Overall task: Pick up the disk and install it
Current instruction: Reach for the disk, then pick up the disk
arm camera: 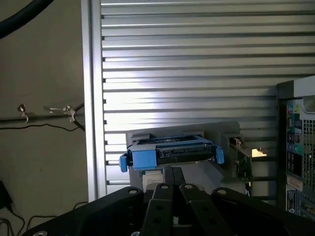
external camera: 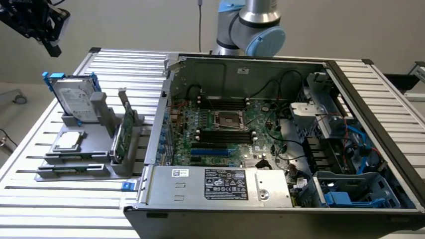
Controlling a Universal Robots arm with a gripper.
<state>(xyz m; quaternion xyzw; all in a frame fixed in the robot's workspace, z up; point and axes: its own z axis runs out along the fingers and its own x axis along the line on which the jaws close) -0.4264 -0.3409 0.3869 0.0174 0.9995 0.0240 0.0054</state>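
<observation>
The gripper (external camera: 53,49) hangs in the upper left of the exterior view, with its fingers pressed together and holding nothing. Below it, with free air between, the disk (external camera: 71,98) stands on edge, blue frame upward, in the grey holder (external camera: 79,169). The holder is on the slatted table (external camera: 59,209), just beside the open computer case (external camera: 161,134).

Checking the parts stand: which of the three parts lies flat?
The small square silver chip; the blue-framed disk and the green card both stand on edge.
</observation>
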